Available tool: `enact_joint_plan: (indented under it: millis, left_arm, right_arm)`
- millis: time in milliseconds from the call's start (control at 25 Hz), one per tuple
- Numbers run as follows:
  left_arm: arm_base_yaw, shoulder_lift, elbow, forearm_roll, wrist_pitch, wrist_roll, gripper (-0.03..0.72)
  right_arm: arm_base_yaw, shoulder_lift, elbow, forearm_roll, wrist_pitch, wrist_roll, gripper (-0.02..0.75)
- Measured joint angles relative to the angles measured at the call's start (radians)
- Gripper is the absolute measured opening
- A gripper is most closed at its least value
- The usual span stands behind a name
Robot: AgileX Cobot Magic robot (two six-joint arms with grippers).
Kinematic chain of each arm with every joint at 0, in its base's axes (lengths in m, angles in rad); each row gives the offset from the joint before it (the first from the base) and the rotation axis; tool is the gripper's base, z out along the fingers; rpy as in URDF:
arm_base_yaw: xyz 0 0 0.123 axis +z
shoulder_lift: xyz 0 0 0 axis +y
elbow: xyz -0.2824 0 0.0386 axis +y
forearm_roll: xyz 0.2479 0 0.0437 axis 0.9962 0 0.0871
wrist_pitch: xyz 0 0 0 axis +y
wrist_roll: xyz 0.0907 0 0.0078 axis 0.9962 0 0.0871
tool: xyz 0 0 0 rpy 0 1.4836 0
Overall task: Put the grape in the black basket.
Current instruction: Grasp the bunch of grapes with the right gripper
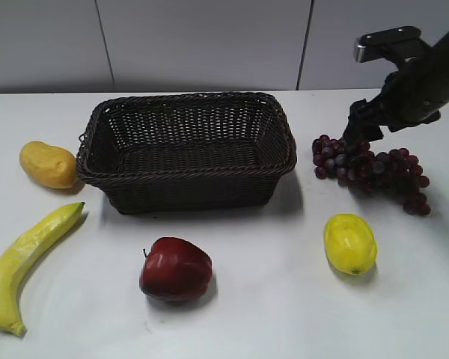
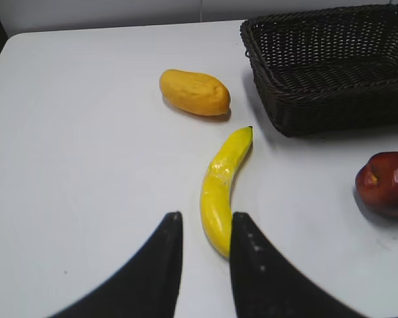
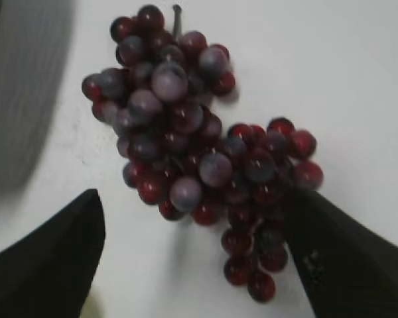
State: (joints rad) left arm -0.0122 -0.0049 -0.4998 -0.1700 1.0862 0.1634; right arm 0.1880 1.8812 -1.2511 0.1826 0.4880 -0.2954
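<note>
The grape (image 1: 370, 170), a bunch of dark red-purple and bluish-grey balls, lies on the white table right of the black basket (image 1: 187, 149). In the right wrist view the bunch (image 3: 199, 152) fills the middle. My right gripper (image 3: 196, 205) is open just above it, one finger to the left, the other above the bunch's right end. In the exterior view the right gripper (image 1: 357, 133) is at the bunch's left part. The basket is empty. My left gripper (image 2: 205, 222) is open and empty above the table, near a banana's end; the basket's corner (image 2: 331, 73) shows there.
A yellow banana (image 1: 26, 262) and a mango (image 1: 49, 164) lie left of the basket. A red apple (image 1: 175, 269) sits in front of it. A yellow lemon (image 1: 350, 243) lies in front of the grapes. A grey wall stands behind the table.
</note>
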Motion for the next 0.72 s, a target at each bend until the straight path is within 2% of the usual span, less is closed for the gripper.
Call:
enact_joint_plan:
  millis: [240,400,480,560,600,680,720]
  left_arm:
    - [0.0,0.0,0.0,0.0,0.0,0.0,0.228]
    - [0.0,0.0,0.0,0.0,0.0,0.001,0.228]
    - [0.0,0.0,0.0,0.0,0.0,0.0,0.228]
    - [0.0,0.0,0.0,0.0,0.0,0.0,0.228]
    - [0.0,0.0,0.0,0.0,0.0,0.0,0.228]
    - [0.0,0.0,0.0,0.0,0.0,0.0,0.228]
    - [0.0,0.0,0.0,0.0,0.0,0.0,0.228]
  right_arm:
    - [0.002,0.175,-0.151,-0.008,0.009,-0.002,0.649]
    - [0.002,0.249,-0.182,-0.008,0.026,-0.002,0.646]
    - [0.002,0.267,-0.186,-0.005,0.027,-0.001,0.621]
    - [0.002,0.269,-0.19,-0.005,0.029,-0.001,0.562]
    - [0.002,0.27,-0.193,-0.005,0.034,-0.001,0.508]
    - [0.002,0.27,-0.204,-0.005,0.053,-0.001,0.378]
    - [0.002,0.27,-0.216,-0.005,0.072,-0.001,0.283]
